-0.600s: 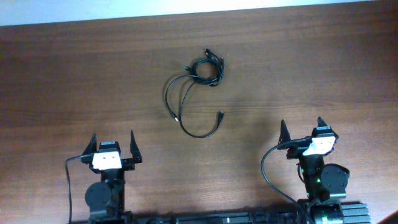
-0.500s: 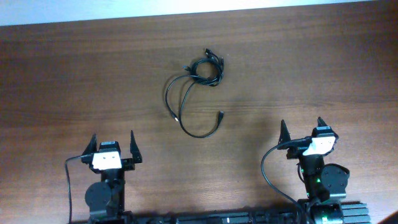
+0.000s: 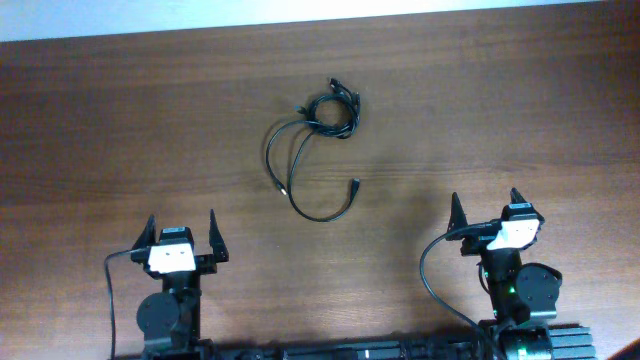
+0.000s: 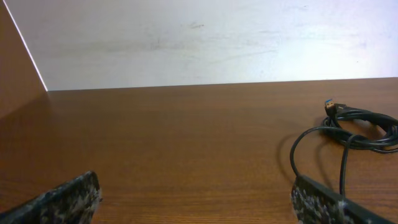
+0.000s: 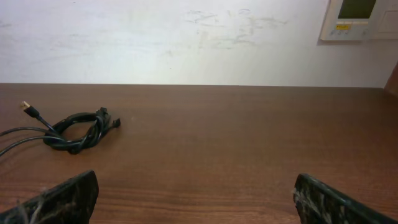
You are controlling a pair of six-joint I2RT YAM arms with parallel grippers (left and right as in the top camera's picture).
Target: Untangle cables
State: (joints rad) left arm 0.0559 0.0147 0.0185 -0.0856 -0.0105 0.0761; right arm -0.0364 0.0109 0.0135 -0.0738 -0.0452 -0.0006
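Note:
The thin black cables (image 3: 318,140) lie tangled on the brown wooden table near its middle, a tight bundle at the far end and loose loops trailing toward me. They show at the right in the left wrist view (image 4: 354,130) and at the left in the right wrist view (image 5: 78,132). My left gripper (image 3: 181,233) is open and empty at the front left, well short of the cables. My right gripper (image 3: 484,212) is open and empty at the front right, also apart from them.
The wooden table (image 3: 480,110) ends at a pale wall along the far edge. A white wall panel (image 5: 360,18) hangs at the upper right in the right wrist view. Thicker black arm wires (image 3: 430,275) curl beside the right arm's base.

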